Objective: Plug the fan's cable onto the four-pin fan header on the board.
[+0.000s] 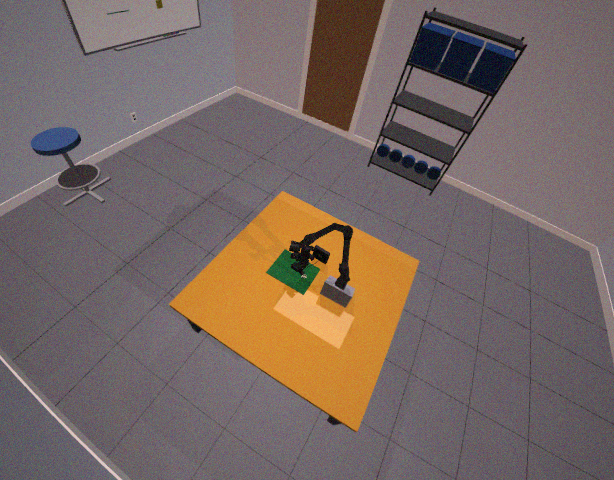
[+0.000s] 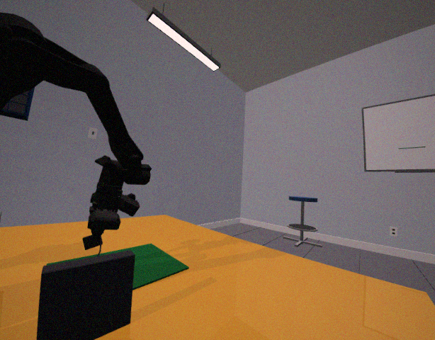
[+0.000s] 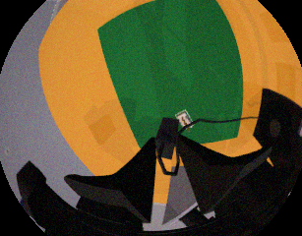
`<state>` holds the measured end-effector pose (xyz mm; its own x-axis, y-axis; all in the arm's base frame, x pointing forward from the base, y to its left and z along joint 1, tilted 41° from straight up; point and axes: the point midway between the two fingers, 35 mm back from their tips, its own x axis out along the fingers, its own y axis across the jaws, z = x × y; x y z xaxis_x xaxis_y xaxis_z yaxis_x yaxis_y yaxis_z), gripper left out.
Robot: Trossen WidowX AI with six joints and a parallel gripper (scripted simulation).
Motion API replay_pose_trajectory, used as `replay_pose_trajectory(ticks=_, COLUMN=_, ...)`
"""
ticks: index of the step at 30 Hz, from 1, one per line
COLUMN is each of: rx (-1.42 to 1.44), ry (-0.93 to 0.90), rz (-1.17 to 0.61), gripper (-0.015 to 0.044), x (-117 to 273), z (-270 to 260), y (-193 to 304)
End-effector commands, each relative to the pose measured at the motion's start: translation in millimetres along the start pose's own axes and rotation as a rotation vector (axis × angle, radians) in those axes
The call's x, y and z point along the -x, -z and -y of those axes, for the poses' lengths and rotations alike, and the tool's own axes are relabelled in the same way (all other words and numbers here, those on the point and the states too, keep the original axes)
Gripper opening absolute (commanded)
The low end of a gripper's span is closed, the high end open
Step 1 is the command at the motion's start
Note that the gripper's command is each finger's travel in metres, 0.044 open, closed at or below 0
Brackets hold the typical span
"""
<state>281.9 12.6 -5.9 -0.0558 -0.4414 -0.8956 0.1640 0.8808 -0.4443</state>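
The green board (image 1: 282, 268) (image 2: 157, 261) (image 3: 180, 59) lies flat. Its small pale four-pin header (image 3: 183, 119) (image 1: 303, 276) is near one edge; in the exterior view I cannot make it out. My gripper (image 3: 165, 140) (image 1: 301, 272) (image 2: 95, 244) is shut on the black plug (image 3: 167, 132), which sticks out past the fingertips. The plug is in the air above the board, just left of the header in the wrist view, apart from it and turned relative to it. The thin black cable (image 3: 226, 119) crosses the board beside the header and runs off to the right; a loop hangs at the plug.
The orange table (image 1: 235, 310) (image 2: 283, 292) carries the board. A grey block (image 1: 337, 292) is at the arm's base. A dark upright block (image 2: 86, 296) stands in front of the board in the exterior view and hides part of it.
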Motion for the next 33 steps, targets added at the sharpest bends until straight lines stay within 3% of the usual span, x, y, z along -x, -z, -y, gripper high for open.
replay_pose_trajectory(ticks=1, rx=0.142, ry=0.021, rz=0.007, gripper=0.0, x=1, z=1, y=-5)
replay_pose_trajectory(ticks=33, rx=1.243, ry=0.178, rz=-0.029, gripper=0.0, x=7, z=5, y=-34)
